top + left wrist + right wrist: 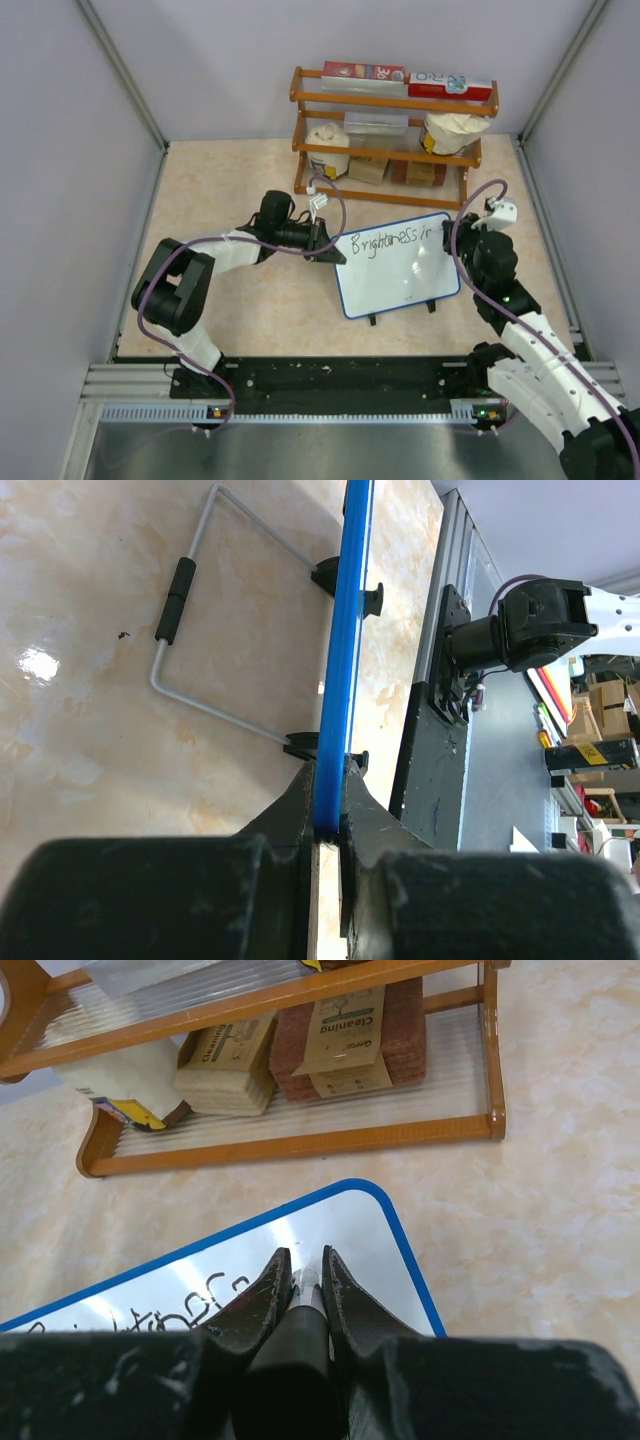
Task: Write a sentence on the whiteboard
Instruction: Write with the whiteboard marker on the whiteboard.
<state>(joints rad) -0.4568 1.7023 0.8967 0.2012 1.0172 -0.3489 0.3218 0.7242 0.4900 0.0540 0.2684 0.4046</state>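
- Top view only: the whiteboard [400, 275] is recorded right of centre on the beige table [230, 200], tilted, below a wooden rack [395, 130] at the upper middle of the frame.
- Top view only: one line of black lettering [388, 243], read as "Brightness ir", is set along the board's upper edge. The rest of the face is blank.
- Left wrist view only: the board is seen edge-on as a blue strip running up the frame. To its left a wire stand [200, 630] with a black sleeve is joined to two black feet [335, 575].
- Right wrist view only: the board's rounded blue corner and the tail of the lettering are seen at lower left. Brown packs [345, 1045] labelled "Cleaning" are noted on the rack's bottom shelf.
- Left gripper [328, 248]: the jaws are clamped on the blue rim at the board's upper-left corner.
- Right gripper [305, 1260]: the jaws are closed on a dark marker [292, 1350], whose tip is held over the board's upper-right corner. Contact with the surface cannot be told.
- Left arm: it is folded at the elbow at middle left of the top view, with the forearm laid out rightward to the board.
- Right arm: it is raised from the lower right, with the wrist bent in toward the board's right edge.
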